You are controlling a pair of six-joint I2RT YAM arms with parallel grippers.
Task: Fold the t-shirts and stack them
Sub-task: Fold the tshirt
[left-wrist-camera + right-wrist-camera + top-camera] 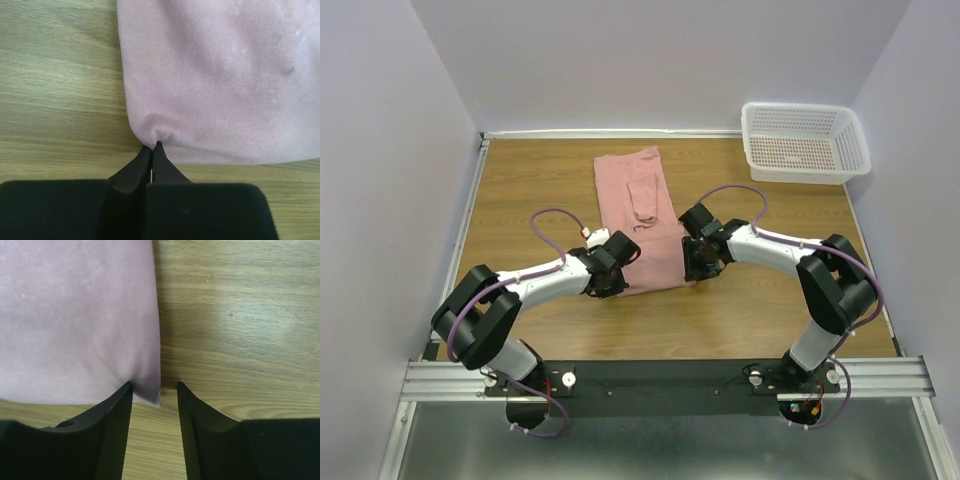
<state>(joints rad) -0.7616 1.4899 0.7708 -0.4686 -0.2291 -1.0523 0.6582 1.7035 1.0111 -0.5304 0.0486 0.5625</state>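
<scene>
This looks like a robot laboratory cell, because a wood-grain table (760, 320) is closed in by plain pale walls (670, 60), and the left arm (535, 285) and right arm (775, 250) are bolted to a metal rail (670, 378) at its near edge.

1. We see one dusty pink t-shirt (638, 190), folded lengthwise into a long, narrow strip.
2. It lies flat on the wooden table (520, 180), about midway across, its length running from the far side towards the near side.
3. A sleeve (642, 208) lies folded over its upper face, slightly rumpled.
4. Its near left corner (156, 131) is gathered into a small pucker.
5. Its near right corner (150, 390) lies flat against the wood, the side edge straight.
</scene>
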